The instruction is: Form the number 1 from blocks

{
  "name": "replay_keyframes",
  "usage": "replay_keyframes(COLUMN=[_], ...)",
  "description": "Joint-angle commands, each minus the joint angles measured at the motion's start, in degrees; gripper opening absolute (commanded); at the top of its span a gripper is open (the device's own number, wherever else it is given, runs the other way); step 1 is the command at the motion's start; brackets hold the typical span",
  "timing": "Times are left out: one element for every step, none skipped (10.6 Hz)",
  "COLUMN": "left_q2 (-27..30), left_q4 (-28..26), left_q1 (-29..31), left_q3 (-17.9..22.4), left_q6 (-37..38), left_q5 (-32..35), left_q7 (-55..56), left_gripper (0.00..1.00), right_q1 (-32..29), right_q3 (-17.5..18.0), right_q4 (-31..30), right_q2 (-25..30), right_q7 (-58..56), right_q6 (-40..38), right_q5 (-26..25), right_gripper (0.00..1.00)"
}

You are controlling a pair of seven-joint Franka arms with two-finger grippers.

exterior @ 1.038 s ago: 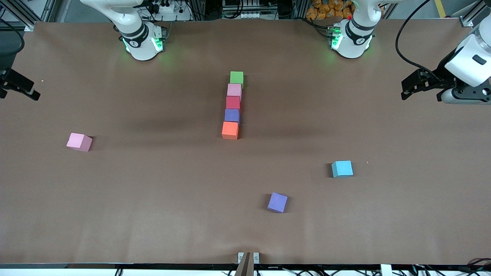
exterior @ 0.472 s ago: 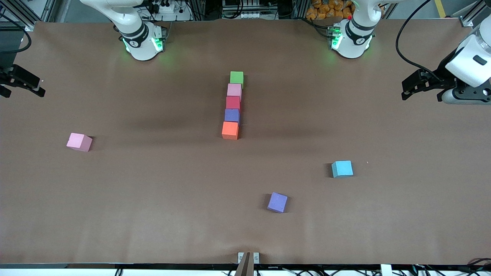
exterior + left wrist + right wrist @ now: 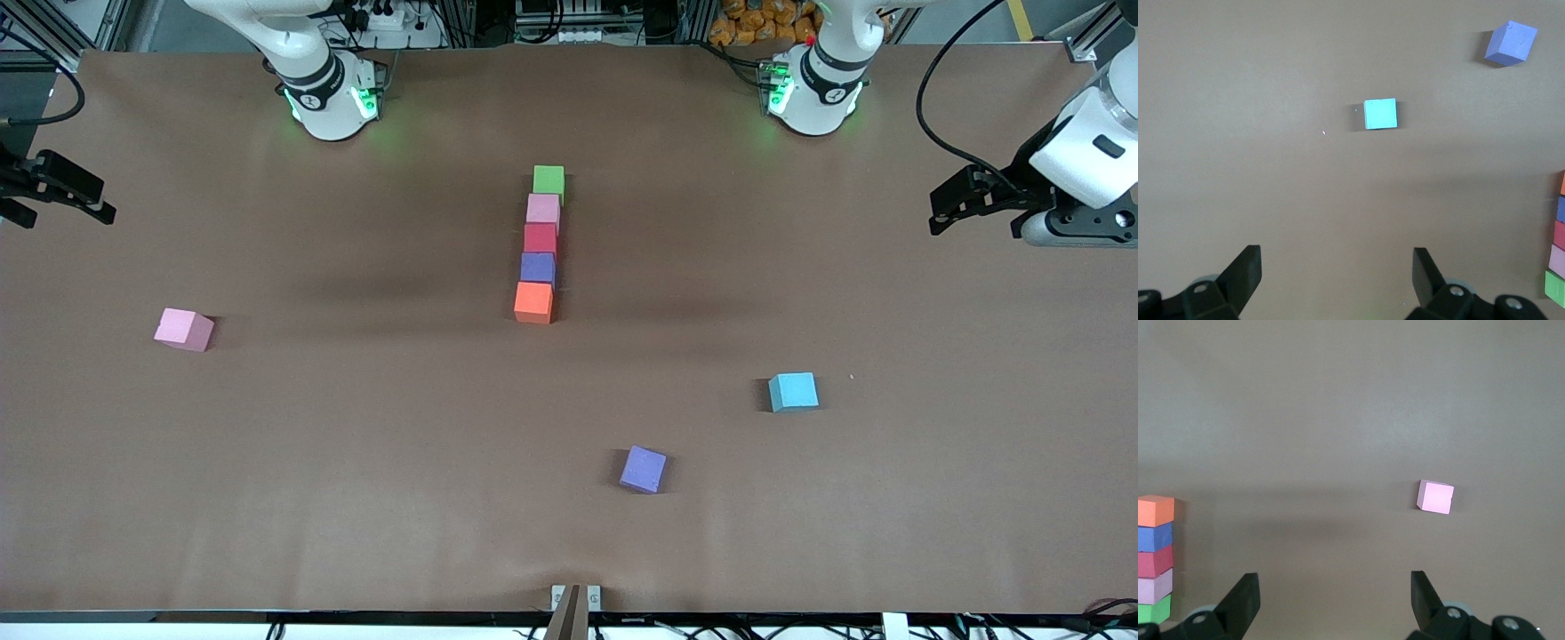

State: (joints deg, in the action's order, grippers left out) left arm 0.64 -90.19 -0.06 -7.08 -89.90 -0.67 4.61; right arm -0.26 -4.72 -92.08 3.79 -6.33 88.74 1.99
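Brown table [image 3: 356,427], five blocks [image 3: 540,240] in a line mid-table, left fingers [image 3: 944,197] and right fingers [image 3: 82,191] apart, well clear at either end.

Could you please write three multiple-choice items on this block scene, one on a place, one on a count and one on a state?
1. Which block in the line lies nearest the front camera?
A. green block
B. orange block
C. red block

2. How many blocks lie apart from the line?
A. three
B. one
C. five

3. How do the two end effectors stand?
A. both shut on blocks
B. one open, one shut
C. both open and empty

Answers:
1 B: the orange block ends the line lowest in the front view.
2 A: the loose pink block, cyan block and loose purple block lie alone.
3 C: the left end effector and right end effector show spread fingers holding nothing.
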Motion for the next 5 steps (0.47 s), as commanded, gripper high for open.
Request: replay_keyframes(left_q2=[-0.2,-0.1,-0.1,-0.2,-0.1], left_q4=[0.7,0.7,0.7,0.7,0.6], left_q1=[0.0,-0.1,-0.1,-0.1,-0.1], left_q3=[-0.3,-0.3,-0.3,-0.3,-0.3], left_q6=[0.7,0.7,0.7,0.7,0.7], left_q5=[0.7,0.7,0.7,0.7,0.7], left_q7=[1.1,1.1,1.1,1.1,1.1], left_gripper=[1.00,1.00,1.00,1.00,1.00], right_q1=[0.3,0.3,0.3,0.3,0.3], right_q3=[0.1,0.1,0.1,0.1,0.1], right_q4=[-0.6,-0.6,-0.6,-0.6,-0.6], right_q2=[0.7,0.7,0.6,0.6,0.5], right_q7=[-0.9,-0.8,-0.7,-0.6,-0.6], right_q6=[-0.1,-0.1,-0.1,-0.1,-0.2], right_q5=[-1.0,-1.0,-1.0,-1.0,-1.0], right_gripper=[1.00,1.00,1.00,1.00,1.00])
